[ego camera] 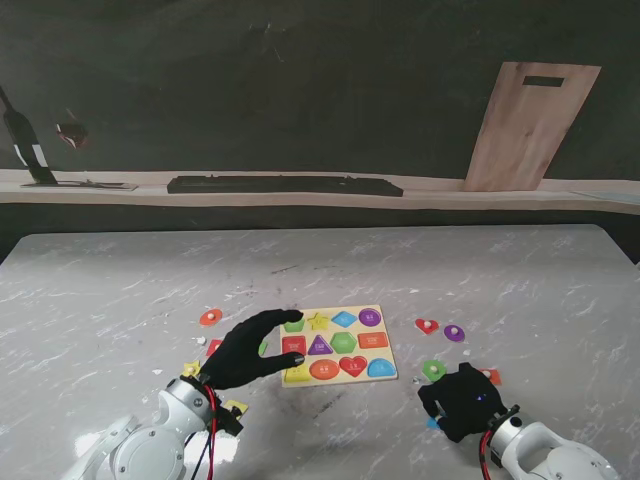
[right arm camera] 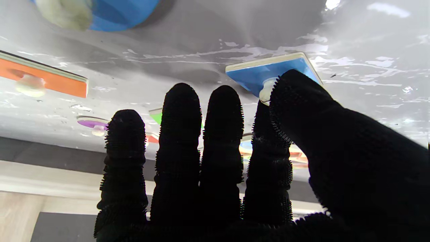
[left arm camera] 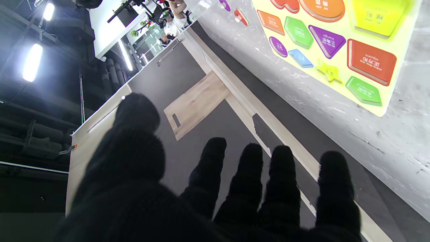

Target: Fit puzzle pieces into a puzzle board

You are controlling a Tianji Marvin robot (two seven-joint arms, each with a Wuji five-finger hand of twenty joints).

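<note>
Board (ego camera: 338,347) lies flat near table's (ego camera: 120,290) near edge, about mid-width, long axis running left-right, slightly skewed; slots look empty. Loose pieces (ego camera: 427,326) scattered both sides of it. Pieces prob. light, stiff, thin w/ small knobs; take by the knob. Left hand (ego camera: 250,348) hovers over board's left edge, fingers spread, holding nothing. Right hand (ego camera: 462,398) low over a blue piece (right arm camera: 268,72), thumb at its knob; grip not closed yet.

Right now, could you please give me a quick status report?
Left hand open at puzzle board edge. Right hand open, low over blue piece. Nothing gripped.
</note>
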